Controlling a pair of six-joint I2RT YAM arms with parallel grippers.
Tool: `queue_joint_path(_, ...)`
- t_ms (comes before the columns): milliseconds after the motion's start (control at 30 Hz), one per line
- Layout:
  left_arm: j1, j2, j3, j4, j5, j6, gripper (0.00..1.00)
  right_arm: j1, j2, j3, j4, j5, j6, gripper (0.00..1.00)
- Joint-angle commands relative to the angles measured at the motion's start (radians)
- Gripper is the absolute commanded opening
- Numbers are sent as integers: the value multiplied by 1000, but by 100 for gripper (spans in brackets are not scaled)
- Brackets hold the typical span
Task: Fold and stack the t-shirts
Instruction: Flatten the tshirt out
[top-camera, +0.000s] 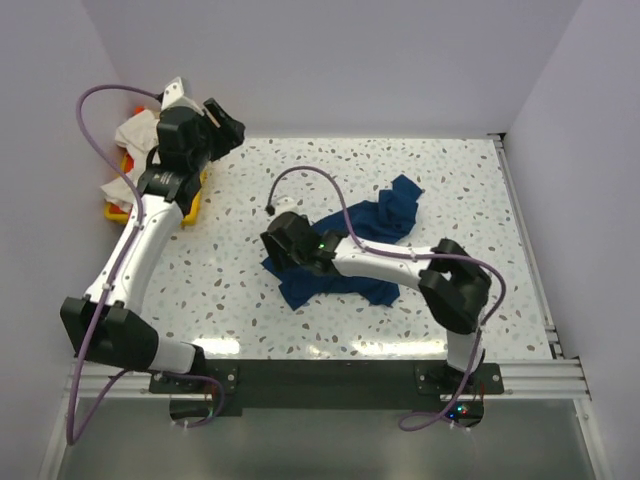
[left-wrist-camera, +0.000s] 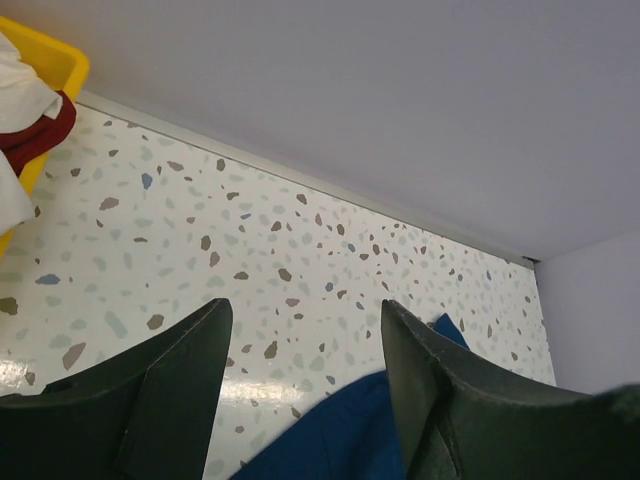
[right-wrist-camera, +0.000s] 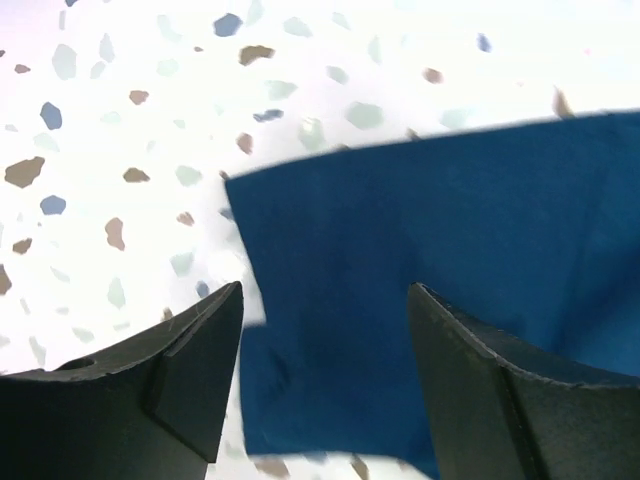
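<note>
The dark navy t-shirt (top-camera: 385, 220) lies crumpled in the middle of the speckled table. My right gripper (top-camera: 275, 240) hovers open over its left edge. The right wrist view shows navy cloth (right-wrist-camera: 420, 260) between and below the spread fingers of this gripper (right-wrist-camera: 325, 300), with nothing held. My left gripper (top-camera: 228, 122) is raised at the back left, open and empty (left-wrist-camera: 305, 310). A bit of the navy shirt (left-wrist-camera: 340, 430) shows below it. White (top-camera: 135, 130) and orange-red (top-camera: 135, 105) shirts lie piled in the tray. The shirt's print is hidden.
A yellow plastic tray (top-camera: 115, 210) stands at the far left edge, and its corner shows in the left wrist view (left-wrist-camera: 60, 65) with white (left-wrist-camera: 20, 85) and dark red cloth (left-wrist-camera: 35, 135). White walls enclose the table at back and sides. A purple cable (top-camera: 320, 180) loops over the right arm.
</note>
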Motion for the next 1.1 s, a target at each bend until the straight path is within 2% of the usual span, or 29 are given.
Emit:
queue_joint_path(0, 24, -76, -62, -10, -13, -24, 66, 19, 125, 140, 5, 35, -55, 69)
queue_joint_path(233, 38, -179, -139, -18, 23, -9, 67, 31, 291, 283, -43, 44, -84, 67)
queue_joint_path(500, 38, -245, -225, 10, 64, -7, 67, 30, 381, 332, -29, 70, -103, 67)
queue_joint_path(567, 38, -257, -241, 11, 76, -7, 66, 30, 389, 321, -3, 66, -103, 64)
queue_joint_path(700, 38, -277, -272, 13, 76, -6, 65, 30, 394, 310, 2, 60, -92, 46)
queue_joint_path(733, 36, -281, -278, 13, 76, -6, 65, 27, 392, 304, 0, 61, -84, 35)
queue_joint_path(767, 38, -291, -290, 14, 76, -6, 65, 22, 387, 301, -3, 60, -81, 30)
queue_joint_path(800, 36, -294, -295, 13, 76, -6, 63, 21, 383, 298, -4, 58, -77, 16)
queue_joint_path(833, 38, -298, -300, 11, 76, -7, 61, 10, 377, 298, -10, 58, -69, 11)
queue_joint_path(933, 38, -307, -324, 10, 92, -9, 54, -7, 311, 295, -36, 78, -69, 2)
queue_joint_path(1067, 38, -311, -344, 14, 110, -15, 45, -36, 193, 313, -93, 122, -98, 0)
